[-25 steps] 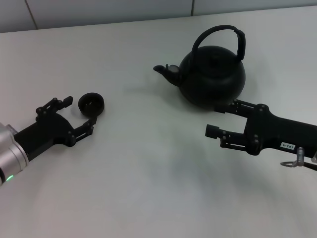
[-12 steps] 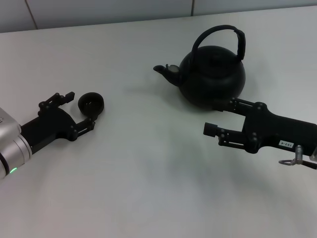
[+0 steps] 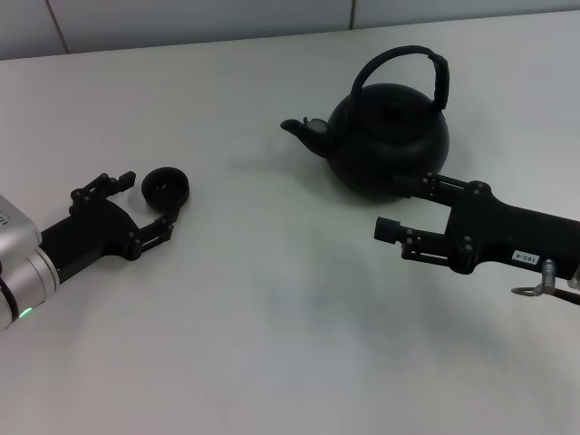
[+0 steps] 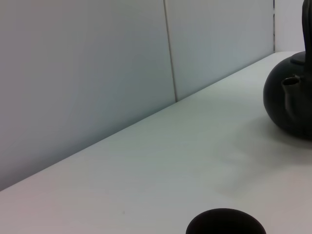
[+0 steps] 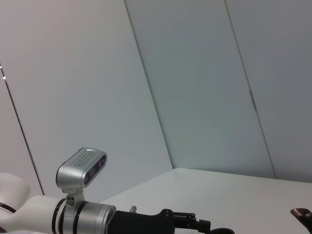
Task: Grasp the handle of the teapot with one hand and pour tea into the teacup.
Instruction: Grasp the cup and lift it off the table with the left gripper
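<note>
Since a moment ago your right tool [image 3: 394,207] has stayed by the teapot [image 3: 388,138] on the desk [image 3: 272,344], wide open, empty. It hovers in front of the belly, under the handle [image 3: 404,65]; close now and you'll pinch only air. Left tool [image 3: 140,201], open, flanks the teacup [image 3: 167,188], far off the spout.

I see a plain white worktop [image 3: 272,317] running back to a pale panelled wall. Two things sit directly on it: the round black teapot [image 3: 385,140] toward the far right, upright, spout pointing left, and the small black teacup [image 3: 166,187] at the left, well apart from the pot. From the left wrist view, the cup's rim [image 4: 225,223] and the pot's spout side [image 4: 290,97] both show on that same white surface
</note>
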`<state>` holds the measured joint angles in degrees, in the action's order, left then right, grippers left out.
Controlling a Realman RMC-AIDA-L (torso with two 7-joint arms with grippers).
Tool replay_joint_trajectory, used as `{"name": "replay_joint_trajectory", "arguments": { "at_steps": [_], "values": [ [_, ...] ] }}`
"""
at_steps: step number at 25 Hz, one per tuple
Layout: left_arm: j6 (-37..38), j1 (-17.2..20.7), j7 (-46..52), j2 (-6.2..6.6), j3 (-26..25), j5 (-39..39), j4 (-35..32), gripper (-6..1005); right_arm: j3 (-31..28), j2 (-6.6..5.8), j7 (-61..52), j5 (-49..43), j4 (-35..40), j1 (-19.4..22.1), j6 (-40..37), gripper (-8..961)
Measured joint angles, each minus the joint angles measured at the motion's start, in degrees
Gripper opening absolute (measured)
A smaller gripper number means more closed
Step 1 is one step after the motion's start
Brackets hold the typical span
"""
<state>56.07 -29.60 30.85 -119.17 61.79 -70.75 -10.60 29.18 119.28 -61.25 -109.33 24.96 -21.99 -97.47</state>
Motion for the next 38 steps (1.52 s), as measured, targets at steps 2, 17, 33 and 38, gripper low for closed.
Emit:
{"name": "replay_joint_trajectory", "arguments": {
  "at_steps": [2, 17, 33, 38],
  "values": [
    [0.2, -0.2, 0.0, 0.0, 0.0, 0.0, 0.3, 728, 0.0, -0.02, 0.0, 0.0, 0.0, 0.0, 0.0, 751],
    [0.1, -2.1, 0.2, 0.0, 0.0, 0.0, 1.4, 710, 0.0, -0.14, 0.0, 0.1, 0.5, 0.4, -0.3, 750],
    [0.2, -2.2, 0.2, 0.0, -0.1, 0.1, 2.1, 692, 0.0, -0.12, 0.0, 0.1, 1.5, 0.9, -1.0, 752],
    [0.2, -2.4, -0.2, 0.0, 0.0, 0.0, 2.2, 686, -0.1, -0.18, 0.0, 0.1, 1.6, 1.5, -1.7, 752]
  ]
}}
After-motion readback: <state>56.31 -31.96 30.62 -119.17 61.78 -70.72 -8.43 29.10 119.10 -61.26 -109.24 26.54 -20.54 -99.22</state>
